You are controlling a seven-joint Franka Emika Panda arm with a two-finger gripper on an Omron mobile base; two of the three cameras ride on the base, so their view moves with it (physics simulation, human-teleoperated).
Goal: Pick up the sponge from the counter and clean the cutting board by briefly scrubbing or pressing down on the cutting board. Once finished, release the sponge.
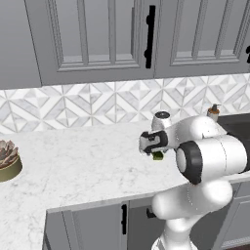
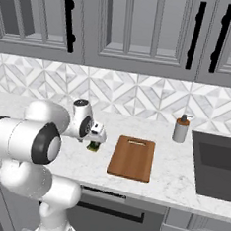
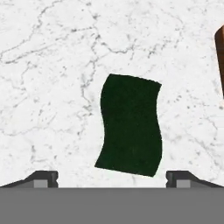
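The sponge point(image 3: 130, 125) is seen lying on the counter point(image 3: 52, 65) with its dark green face up, directly below the gripper point(image 3: 112, 178). In the hand view its long axis runs from the near edge of that picture toward the far one, leaning slightly, and its outline appears wavy through the lens. In the right base view the sponge point(image 2: 92, 146) is found just left of the cutting board point(image 2: 132, 157), apart from it, with a strip of bare marble between them.

The cutting board lies flat with its long axis running from the near counter edge toward the backsplash, its handle slot at the far end. Its near short edge sits close to the counter's front edge. A soap dispenser point(image 2: 180, 129) stands right of the board's far corner, and a dark sink point(image 2: 217, 166) lies farther right. Broad bare marble point(image 1: 73, 161) stretches left of the sponge, as far as a potted succulent point(image 1: 7, 161) at the far left.

The arm is folded, its forearm reaching forward over the counter and the hand turned straight down. The gripper point(image 2: 93, 140) hovers just above the sponge with its fingers point(image 3: 41, 178) spread wide, wider than the sponge, and nothing is held between them.
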